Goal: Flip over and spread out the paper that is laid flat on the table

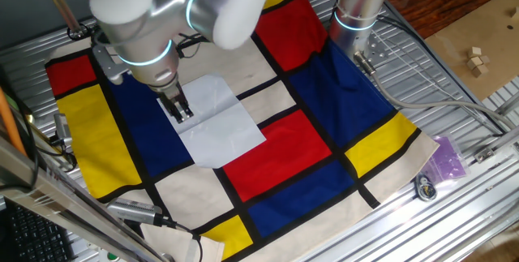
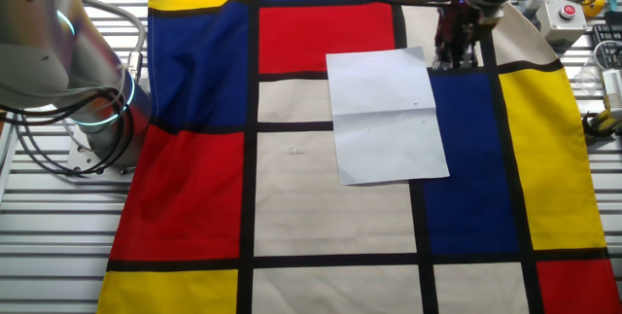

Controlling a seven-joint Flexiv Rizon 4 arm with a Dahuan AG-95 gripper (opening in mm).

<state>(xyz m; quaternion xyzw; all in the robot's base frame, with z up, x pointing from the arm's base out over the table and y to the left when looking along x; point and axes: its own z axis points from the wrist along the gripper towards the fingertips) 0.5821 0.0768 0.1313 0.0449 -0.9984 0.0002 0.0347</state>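
The paper (image 1: 217, 124) is a white sheet with faint creases. It lies flat on the patterned cloth (image 1: 284, 144), over cream and blue blocks, and also shows in the other fixed view (image 2: 384, 115). My gripper (image 1: 180, 109) points down at the paper's edge, at the corner next to a blue block; it also shows in the other fixed view (image 2: 455, 56). Its fingers stand a little apart and hold nothing. The tips do not touch the sheet. The cloth covers the ribbed metal table (image 1: 462, 100).
A second arm's base (image 1: 357, 10) stands on the cloth's far edge, with cables beside it. A purple bag (image 1: 446, 158) and a small round object (image 1: 425, 187) lie on bare metal. A box with a red button (image 2: 564, 8) sits near the gripper.
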